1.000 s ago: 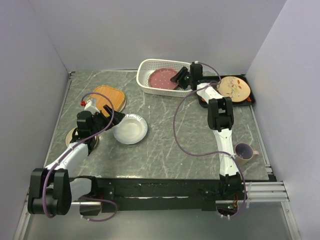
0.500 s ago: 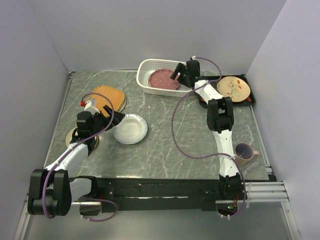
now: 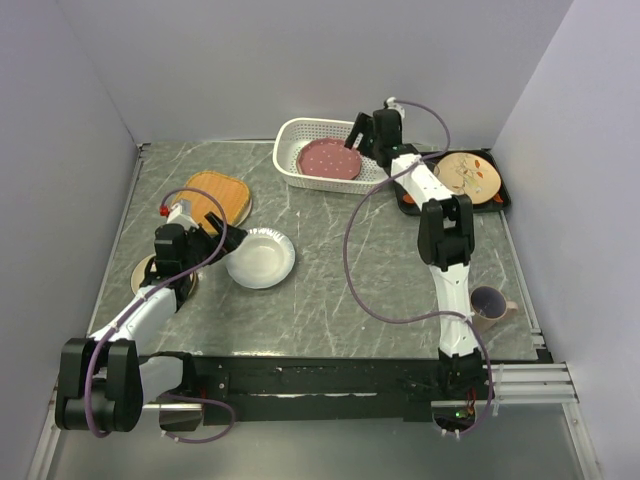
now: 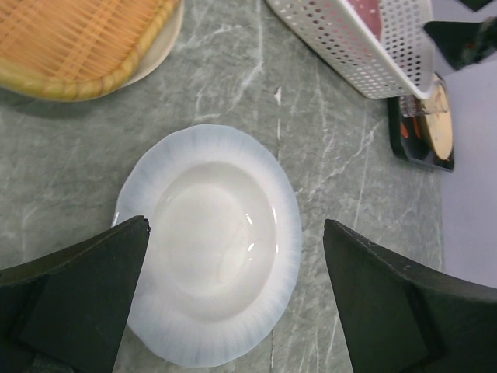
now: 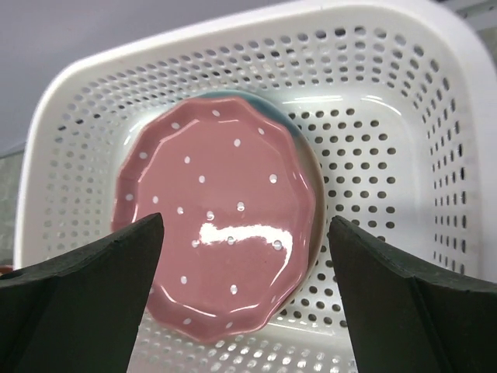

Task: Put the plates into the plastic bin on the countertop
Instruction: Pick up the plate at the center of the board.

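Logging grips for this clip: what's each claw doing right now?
Left claw: open, empty, over the white plate.
Right claw: open, empty, above the pink plate in the bin.

Speckled pink plate (image 3: 325,158) in white perforated plastic bin (image 3: 283,150), back centre of table (image 3: 330,270). Flat black tray (image 3: 485,205) right of bin. White round plate (image 3: 260,257) front-left of bin; orange woven plate (image 3: 215,197) behind-left of that.

No legible text (in any view)

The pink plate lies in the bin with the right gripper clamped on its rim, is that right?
Not quite. The pink plate does lie in the bin, but the right gripper is not clamped on it. Its jaws stand wide open on either side, holding nothing, as the right wrist view shows.
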Tool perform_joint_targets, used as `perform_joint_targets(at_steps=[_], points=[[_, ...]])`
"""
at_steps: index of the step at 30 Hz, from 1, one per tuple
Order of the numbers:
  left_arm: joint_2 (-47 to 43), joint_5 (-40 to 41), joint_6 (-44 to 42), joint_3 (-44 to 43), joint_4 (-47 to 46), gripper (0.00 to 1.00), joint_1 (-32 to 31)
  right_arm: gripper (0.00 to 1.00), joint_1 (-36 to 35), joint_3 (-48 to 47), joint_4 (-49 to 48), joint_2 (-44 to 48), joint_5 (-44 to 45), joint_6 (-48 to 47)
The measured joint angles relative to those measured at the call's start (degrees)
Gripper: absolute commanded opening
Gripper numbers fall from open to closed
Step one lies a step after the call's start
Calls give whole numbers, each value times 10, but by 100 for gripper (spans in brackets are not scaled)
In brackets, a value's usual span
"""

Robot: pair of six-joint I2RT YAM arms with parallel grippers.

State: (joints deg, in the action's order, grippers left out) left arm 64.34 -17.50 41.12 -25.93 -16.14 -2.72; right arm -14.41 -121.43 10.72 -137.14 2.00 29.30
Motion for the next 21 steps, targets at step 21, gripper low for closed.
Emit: perform_joint_targets(at_steps=[21], points=[[2,101,2,-11,78,99,0,93,-37,66,-23,101,-12,-18]])
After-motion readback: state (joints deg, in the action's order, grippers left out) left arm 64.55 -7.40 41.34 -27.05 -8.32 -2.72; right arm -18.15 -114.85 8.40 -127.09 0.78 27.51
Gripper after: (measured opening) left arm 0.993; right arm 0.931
